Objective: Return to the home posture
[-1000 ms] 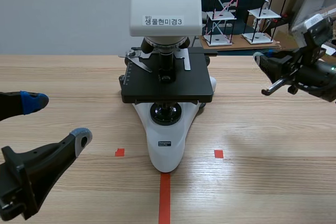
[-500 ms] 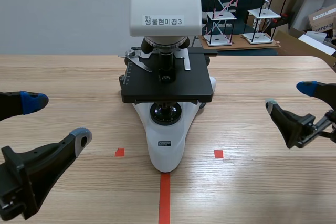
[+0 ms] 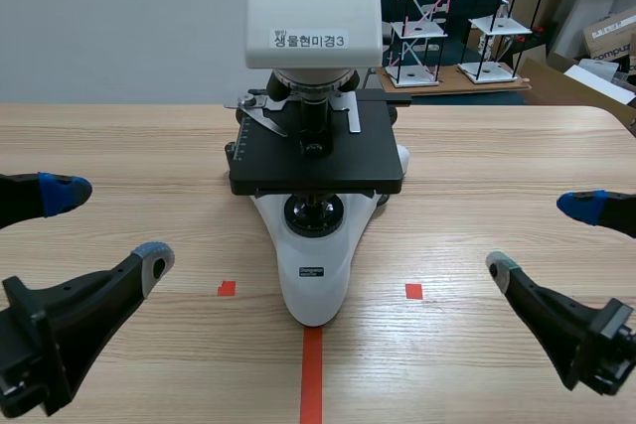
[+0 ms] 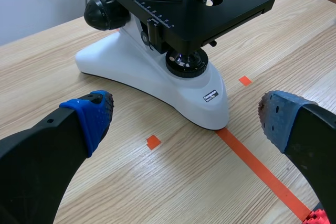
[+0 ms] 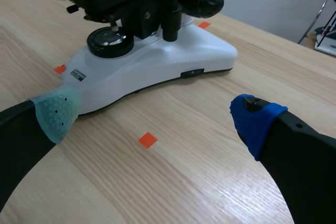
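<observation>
The right gripper has been moved level from beside the microscope to the near right of the table, spread wide, nothing held; the left gripper is kept low, somewhat less wide, empty

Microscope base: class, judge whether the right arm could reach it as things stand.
Probably yes. The right gripper is open, low beside the microscope base, with only bare table between them.

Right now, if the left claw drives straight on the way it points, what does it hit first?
Likely the microscope, whose white base lies ahead of the open left claw; depth is unclear.
</observation>
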Tool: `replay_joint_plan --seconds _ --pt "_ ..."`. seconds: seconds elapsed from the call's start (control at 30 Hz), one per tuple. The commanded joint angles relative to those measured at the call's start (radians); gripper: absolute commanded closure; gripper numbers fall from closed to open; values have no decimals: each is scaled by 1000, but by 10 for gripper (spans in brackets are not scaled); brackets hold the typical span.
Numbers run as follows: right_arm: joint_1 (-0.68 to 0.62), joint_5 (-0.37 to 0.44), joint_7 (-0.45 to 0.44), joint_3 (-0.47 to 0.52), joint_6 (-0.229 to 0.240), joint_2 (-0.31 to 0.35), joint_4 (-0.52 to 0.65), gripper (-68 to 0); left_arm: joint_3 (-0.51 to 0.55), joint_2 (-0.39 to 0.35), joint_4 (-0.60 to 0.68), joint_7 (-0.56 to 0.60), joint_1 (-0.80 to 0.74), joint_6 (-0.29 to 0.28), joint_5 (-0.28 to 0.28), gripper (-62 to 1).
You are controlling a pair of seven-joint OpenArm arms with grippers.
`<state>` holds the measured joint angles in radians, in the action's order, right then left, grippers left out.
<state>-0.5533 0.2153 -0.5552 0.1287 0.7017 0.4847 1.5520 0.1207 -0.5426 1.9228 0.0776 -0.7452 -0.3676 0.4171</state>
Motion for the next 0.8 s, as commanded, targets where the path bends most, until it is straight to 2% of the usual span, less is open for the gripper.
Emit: replay_joint_plan --seconds 0.0,0.13,0.33,0.77 --pt "-28 19 -18 22 -2 2 31 -626 4 8 4 7 -5 -1 9 -581" --pt "-120 27 -20 54 -2 -4 122 -626 4 8 4 7 -5 -1 9 -581" --pt "-215 32 -38 134 -1 -54 204 -626 4 8 4 7 -5 -1 9 -581" --pt "-250 32 -37 148 -2 -61 230 -626 4 8 4 7 -5 -1 9 -581"
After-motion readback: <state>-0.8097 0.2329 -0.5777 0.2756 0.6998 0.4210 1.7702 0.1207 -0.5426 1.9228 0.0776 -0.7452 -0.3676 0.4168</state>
